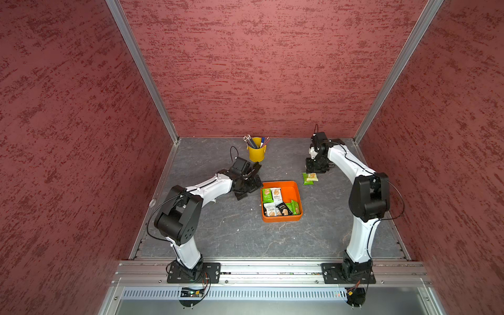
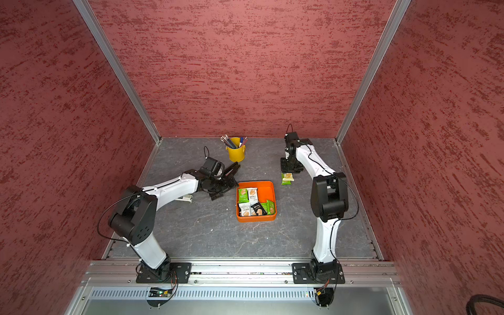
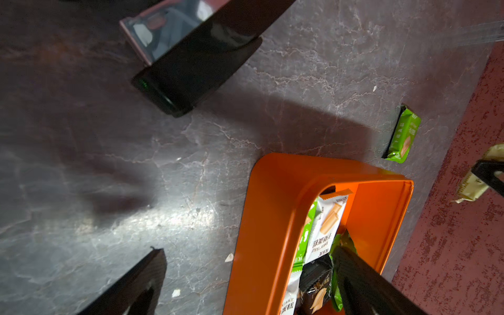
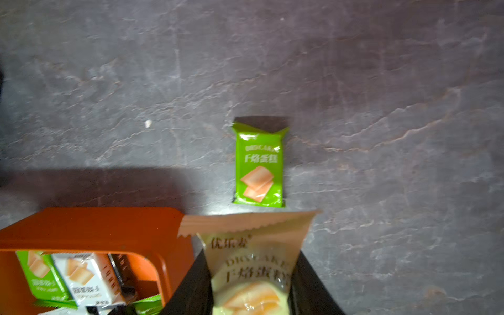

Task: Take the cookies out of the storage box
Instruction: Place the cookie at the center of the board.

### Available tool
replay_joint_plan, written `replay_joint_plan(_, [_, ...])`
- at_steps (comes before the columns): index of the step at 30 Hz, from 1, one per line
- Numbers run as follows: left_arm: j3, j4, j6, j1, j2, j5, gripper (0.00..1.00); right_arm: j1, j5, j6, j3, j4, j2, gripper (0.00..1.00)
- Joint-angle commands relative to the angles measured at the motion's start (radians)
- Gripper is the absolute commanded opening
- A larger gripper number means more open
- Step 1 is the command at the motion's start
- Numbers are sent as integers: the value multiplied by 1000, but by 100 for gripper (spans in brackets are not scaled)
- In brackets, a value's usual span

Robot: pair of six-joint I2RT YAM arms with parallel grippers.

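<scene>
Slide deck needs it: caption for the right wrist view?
Right gripper grips a cream cookie packet near a green packet on the table, outside the orange storage box.

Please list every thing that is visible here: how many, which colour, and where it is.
storage box: one, orange, mid-table.
cookies: about six, green, white and black, inside the storage box.
green packet: one, green, on the table beyond the box.
cream packet: one, cream, held in the right fingers.
pen bucket: one, yellow, near the back wall.
black tool: one, black, before the bucket.
table: one, dark grey.
left fingers: black, open, beside the box.
right fingers: black, shut on the cream packet.
</scene>
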Motion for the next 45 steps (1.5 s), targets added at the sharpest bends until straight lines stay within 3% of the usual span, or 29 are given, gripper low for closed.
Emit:
replay_joint_plan(1, [26,8,-17,-4,22,-18,100,-49,32,-32,35,-32,32,38])
replay_joint_plan(6, [28,16,-35,-7,29,-29,100,-115,5,-15,55,-23,96,38])
replay_joint_plan(21, [5,11,-70,-24,14,-61,100,-154,-44,0,125,5,240,40])
replay_joint_plan(25, [-18,13,-81,-28,-9,-72,100,-160,-45,0,122,3,241,48])
replay_joint_plan(31, [-31,-2,-81,-33,-31,-79,100,-161,-72,8,97,12,170,58])
replay_joint_plan(45, [-59,-44,-31,-37,-84,-44,100,-116,-310,139,-258,135,-215,57])
